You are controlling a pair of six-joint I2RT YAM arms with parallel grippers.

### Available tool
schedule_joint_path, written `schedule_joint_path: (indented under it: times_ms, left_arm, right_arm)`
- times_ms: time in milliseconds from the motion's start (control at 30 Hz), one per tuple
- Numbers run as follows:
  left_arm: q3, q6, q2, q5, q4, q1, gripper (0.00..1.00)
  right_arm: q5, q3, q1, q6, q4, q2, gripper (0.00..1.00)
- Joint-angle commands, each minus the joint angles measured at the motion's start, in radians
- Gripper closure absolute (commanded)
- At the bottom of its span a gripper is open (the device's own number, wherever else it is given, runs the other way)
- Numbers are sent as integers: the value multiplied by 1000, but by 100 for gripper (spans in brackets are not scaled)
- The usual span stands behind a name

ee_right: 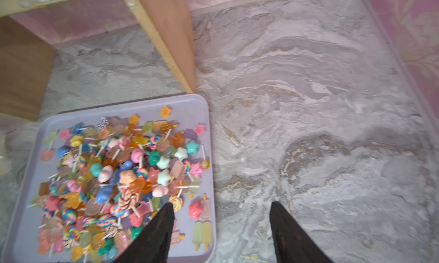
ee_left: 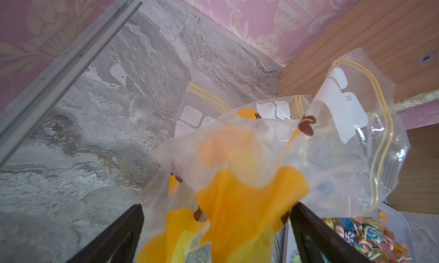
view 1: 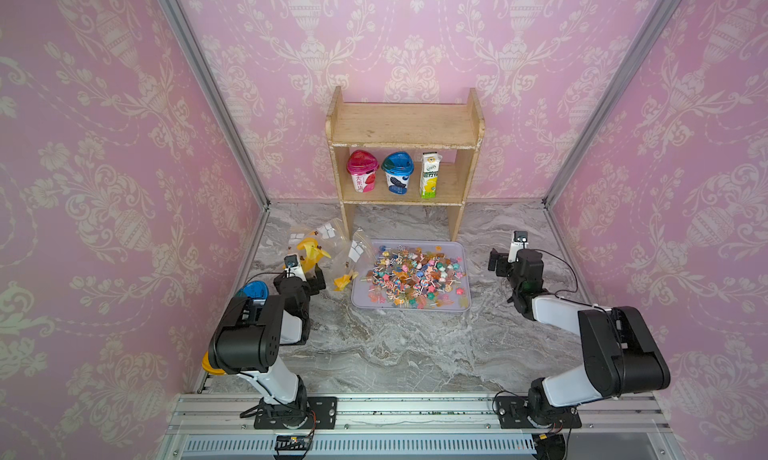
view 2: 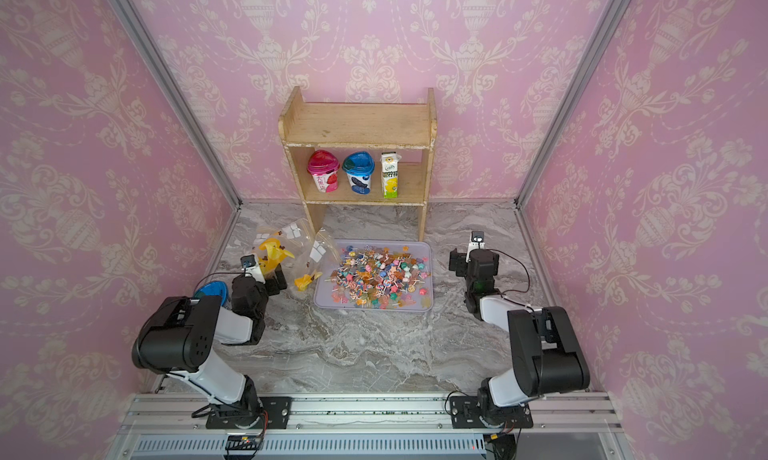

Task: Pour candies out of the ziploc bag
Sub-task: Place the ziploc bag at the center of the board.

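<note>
The ziploc bag (view 1: 324, 250) (view 2: 291, 250) is clear plastic with orange duck prints and yellow zip lines. It stands crumpled left of a lavender tray (view 1: 451, 249) (view 2: 422, 250), its mouth leaning over the tray's far left corner. The candies (view 1: 411, 277) (view 2: 376, 277) (ee_right: 114, 178), small multicoloured sweets and stick lollipops, lie heaped in the tray. My left gripper (view 1: 305, 275) (ee_left: 217, 206) is open, jaws wide on either side of the bag's (ee_left: 261, 154) bottom end without pinching it. My right gripper (view 1: 496, 260) (ee_right: 222, 204) is open and empty, by the tray's (ee_right: 187, 107) right edge.
A wooden shelf (view 1: 405, 146) stands against the back wall just behind the tray, holding two yogurt cups (view 1: 362, 171) and a carton (view 1: 430, 175). A blue lid (view 1: 251, 291) sits by the left wall behind my left arm. Pink walls close in on three sides.
</note>
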State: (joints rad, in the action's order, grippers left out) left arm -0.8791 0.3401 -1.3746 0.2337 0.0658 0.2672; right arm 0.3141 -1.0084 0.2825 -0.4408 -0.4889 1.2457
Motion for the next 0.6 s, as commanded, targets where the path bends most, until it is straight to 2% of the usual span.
schedule_joint_path:
  times_ms: [0,67,233,367,433,567]
  left_arm:
    - [53,-50,133,-144,-107,7,1]
    - [74,-62,190,-160,-90,7,1]
    - [139,-40,318,-192,-25,7,1]
    - [306,-28,388,-233,-81,-2,1]
    - [375,-48,414,-293,-99,-39,1]
    - [527,-176,434,-550,-244,-195,1]
  right_arm:
    - [236,60,-22,-64,-72,-5,33]
    - [295,90,-31,-70,-71,-2,29]
    - [350,134,-33,12,-18,48,29]
    - [327,208,-27,109,136,56,30]
    - [347,276,-20,184,279,61,29]
    - [365,341,-14,243,453,119,28]
